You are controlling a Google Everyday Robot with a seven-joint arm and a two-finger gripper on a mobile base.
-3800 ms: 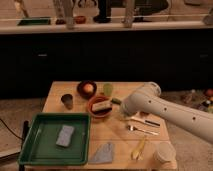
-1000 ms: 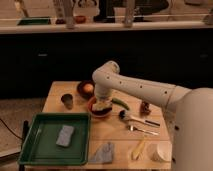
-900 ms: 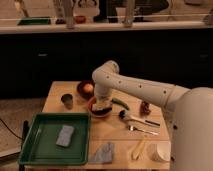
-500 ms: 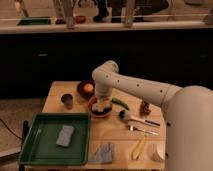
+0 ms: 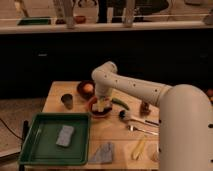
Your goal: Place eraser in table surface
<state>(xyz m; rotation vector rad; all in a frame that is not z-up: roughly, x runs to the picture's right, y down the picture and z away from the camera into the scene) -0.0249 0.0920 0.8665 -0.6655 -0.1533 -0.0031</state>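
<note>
A grey-blue rectangular pad [image 5: 65, 135], which looks like the eraser, lies flat in the green tray [image 5: 40, 154] at the front left of the wooden table [image 5: 112, 132]. My gripper [image 5: 103, 103] is at the end of the white arm [image 5: 135, 89]. It hangs down into the red bowl [image 5: 92, 107] at the table's middle, right at a yellowish thing in the bowl. The gripper is well behind and to the right of the pad and apart from it.
A dark cup [image 5: 66, 100] and a brown bowl holding an orange ball [image 5: 87, 88] stand at the back left. A green pepper [image 5: 120, 103], utensils [image 5: 134, 120], a small brown bottle [image 5: 145, 106], a yellow item [image 5: 139, 148] and a grey cloth [image 5: 102, 152] lie around.
The arm swung from the table's right side over to the red bowl. In the last second it has barely moved. The pad in the tray has stayed put.
</note>
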